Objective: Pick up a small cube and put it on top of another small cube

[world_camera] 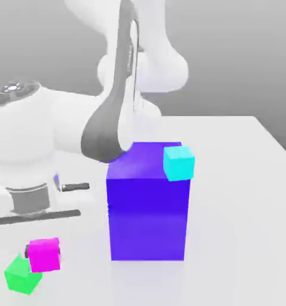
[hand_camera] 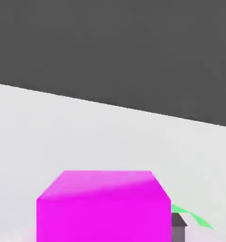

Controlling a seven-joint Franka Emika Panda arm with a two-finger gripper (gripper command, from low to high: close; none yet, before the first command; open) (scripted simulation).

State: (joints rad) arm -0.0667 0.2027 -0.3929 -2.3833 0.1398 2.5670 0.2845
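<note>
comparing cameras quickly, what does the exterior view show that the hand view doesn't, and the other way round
Exterior view: the blue block, the cyan cube in front of its upper right part, and the white arm.

Hand view: a broad dark grey area meeting the pale surface along a slanting edge.

Both: the pink cube, held in the gripper, the green cube, just a sliver in the hand view, and the pale table.
</note>
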